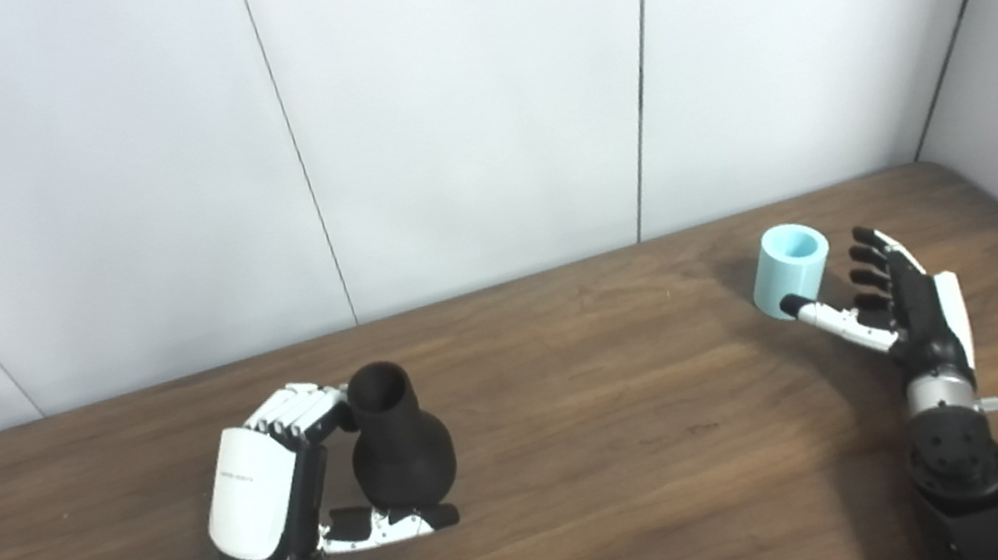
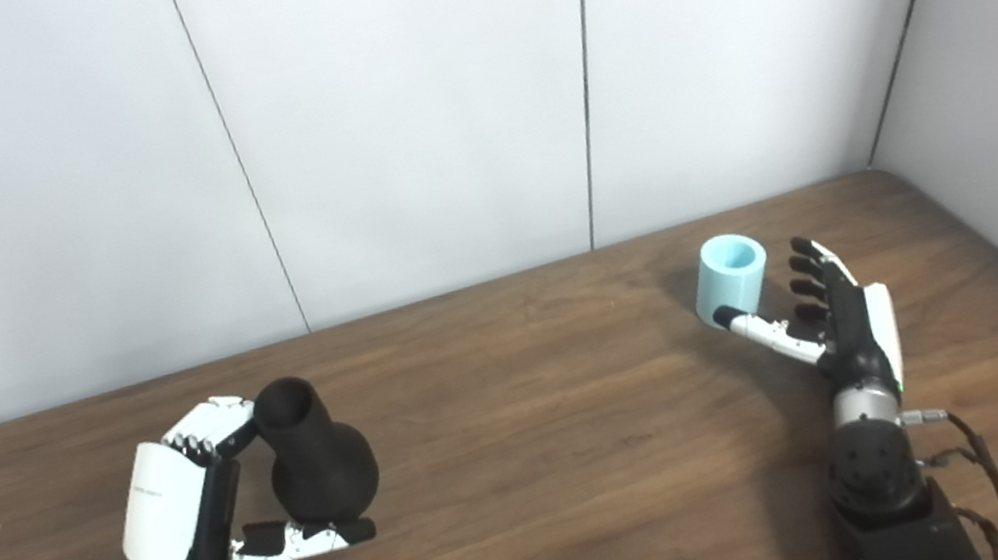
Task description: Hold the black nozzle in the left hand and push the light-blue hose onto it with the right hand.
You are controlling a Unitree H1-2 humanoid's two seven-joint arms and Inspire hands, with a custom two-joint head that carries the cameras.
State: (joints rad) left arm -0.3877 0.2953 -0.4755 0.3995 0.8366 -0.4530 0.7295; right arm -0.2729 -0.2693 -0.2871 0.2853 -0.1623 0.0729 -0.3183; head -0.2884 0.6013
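- The black nozzle (image 1: 399, 439) stands upright at the lower left of the frame on the wooden bench (image 1: 604, 425), a bulbous body under a narrower open neck.
- It looks rigid and matte, likely not slippery; the round belly seems the safest place to hold, leaving the neck free for the hose.
- The left hand (image 1: 275, 485) is wrapped around it: curled fingers (image 1: 298, 410) press at the neck from the left, and the thumb lies along the base in front. I judge this a closed hold on the nozzle, though I cannot tell whether it is lifted or resting on the bench.
- The light-blue hose (image 1: 789, 269) is a short, thick-walled open cylinder standing on end at the right of the frame, well apart from the nozzle.
- It appears light and stiff enough to keep its shape; gripping around its outer wall would keep the bore clear for pushing on.
- The right hand (image 1: 899, 304) sits just beside the hose, palm toward it, fingers (image 1: 866, 259) spread and extended. The thumb tip is at the hose's lower wall, seemingly touching; nothing is clasped.
- Fitting bore over neck will probably need careful alignment.
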